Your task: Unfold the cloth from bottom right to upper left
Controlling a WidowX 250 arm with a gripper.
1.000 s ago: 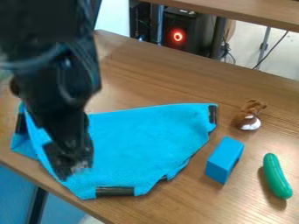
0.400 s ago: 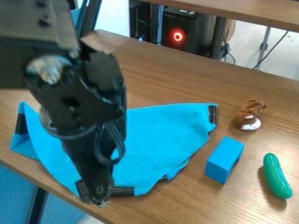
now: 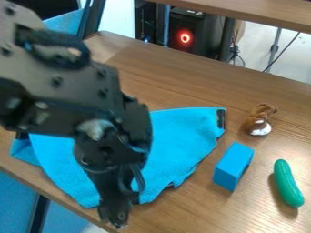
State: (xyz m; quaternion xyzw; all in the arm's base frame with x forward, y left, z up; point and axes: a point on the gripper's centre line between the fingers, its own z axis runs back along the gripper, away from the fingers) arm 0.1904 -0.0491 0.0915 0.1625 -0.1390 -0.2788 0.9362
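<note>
My black gripper [image 3: 115, 222] hangs at the lower left of the camera view, over the front edge of the cloth and close to the table's front edge. Behind it the blue cloth [image 3: 182, 141] lies partly folded on the table, with a dark patch at its upper right corner. The arm covers the cloth's left middle part and its dark front patch. Whether the gripper touches the cloth cannot be told.
Right of the cloth stands a blue block [image 3: 233, 166]. A brown and white toy animal [image 3: 259, 120] sits behind it, and a green toy cucumber [image 3: 287, 183] lies at the far right. The wooden table [image 3: 182, 82] ends just below the gripper.
The gripper has moved right and toward the table's front edge, from over the cloth's left part to its front edge. The cloth and the toys look unmoved.
</note>
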